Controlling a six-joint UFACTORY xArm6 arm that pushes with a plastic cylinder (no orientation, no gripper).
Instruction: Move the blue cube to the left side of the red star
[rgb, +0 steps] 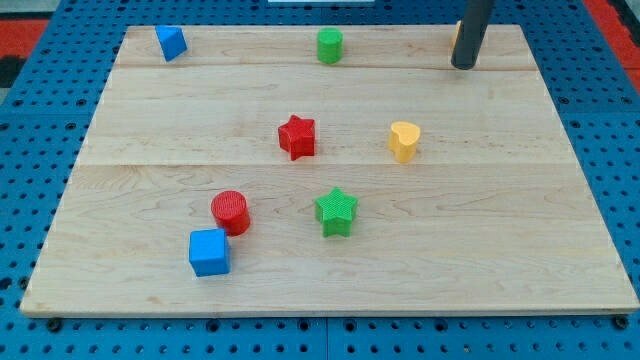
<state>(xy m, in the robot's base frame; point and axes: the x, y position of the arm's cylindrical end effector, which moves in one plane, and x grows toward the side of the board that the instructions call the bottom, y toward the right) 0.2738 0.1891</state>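
The blue cube (209, 252) lies near the view's bottom left of the wooden board (500, 250). The red star (297, 136) lies near the board's middle, up and to the right of the cube. A red cylinder (231, 212) stands just above and to the right of the blue cube, between it and the star. My tip (463, 65) rests at the view's top right, far from both the cube and the star.
A green star (336, 211) lies below the red star. A yellow heart (404, 141) lies to the star's right. A green cylinder (330, 46) stands at the top middle. A second blue block (171, 42) sits at the top left. A yellow block peeks out behind the rod.
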